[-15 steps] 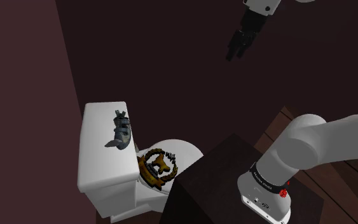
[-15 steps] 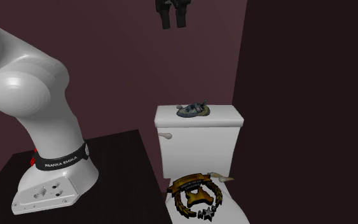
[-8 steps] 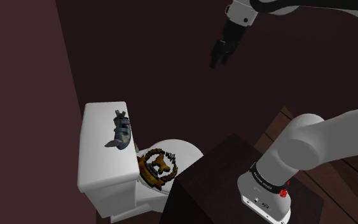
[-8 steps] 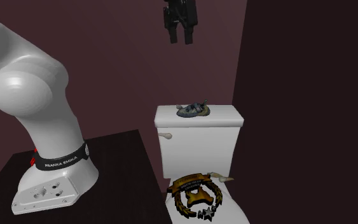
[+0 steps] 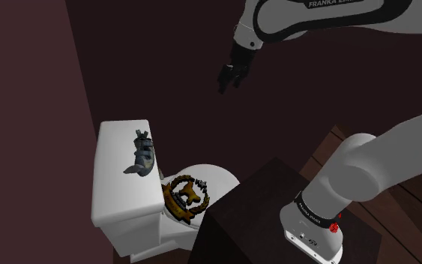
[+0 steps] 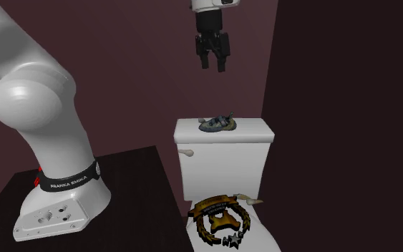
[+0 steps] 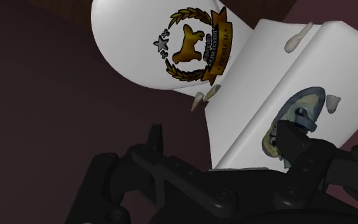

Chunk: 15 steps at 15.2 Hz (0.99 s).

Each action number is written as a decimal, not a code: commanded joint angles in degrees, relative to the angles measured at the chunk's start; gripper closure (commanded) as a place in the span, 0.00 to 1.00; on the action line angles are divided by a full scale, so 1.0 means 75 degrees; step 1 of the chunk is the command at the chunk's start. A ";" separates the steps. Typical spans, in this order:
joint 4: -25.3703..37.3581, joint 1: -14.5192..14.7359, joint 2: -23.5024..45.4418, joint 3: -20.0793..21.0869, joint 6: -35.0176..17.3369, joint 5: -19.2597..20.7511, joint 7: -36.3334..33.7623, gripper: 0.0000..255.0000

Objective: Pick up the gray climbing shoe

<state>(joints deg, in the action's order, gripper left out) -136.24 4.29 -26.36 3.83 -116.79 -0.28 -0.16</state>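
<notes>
A gray climbing shoe (image 5: 143,154) (image 6: 217,124) lies on the white toilet tank lid (image 5: 118,176) (image 6: 253,132). My gripper (image 5: 226,82) (image 6: 212,66) hangs high in the air above the tank, apart from the shoe, with its two black fingers spread and nothing between them. Seen from the wrist, the shoe (image 7: 303,109) sits just beyond one of the fingertips (image 7: 290,135), which covers part of it, while my gripper (image 7: 222,135) is open.
Below the tank is the closed white toilet lid (image 5: 218,176) (image 6: 264,233) (image 7: 123,38) carrying a gold emblem (image 5: 186,196) (image 6: 220,217) (image 7: 193,43). Dark maroon walls enclose the toilet. My dark stand (image 5: 250,217) (image 6: 128,182) sits right beside the bowl.
The gripper has come down and moved toward the tank, leftward in the shoulder view and rightward in the second exterior view. The shoe has not moved.
</notes>
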 commanded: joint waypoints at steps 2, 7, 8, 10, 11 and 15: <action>0.0181 0.0101 0.0753 0.0247 -0.0597 -0.0003 -0.0262 0.00; 0.0596 0.0228 0.2018 0.0609 -0.1464 0.0145 -0.0702 0.00; 0.0708 0.0251 0.2282 0.0676 -0.1616 0.0199 -0.0799 0.00; 0.0960 0.0305 0.2819 0.0797 -0.1899 0.0332 -0.1004 0.00; 0.1100 0.0336 0.3090 0.0850 -0.2028 0.0411 -0.1112 0.00; 0.1757 0.0495 0.4197 0.1007 -0.2455 0.0792 -0.1559 0.00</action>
<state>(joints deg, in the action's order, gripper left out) -124.51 7.71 2.97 11.12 -134.50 4.91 -11.02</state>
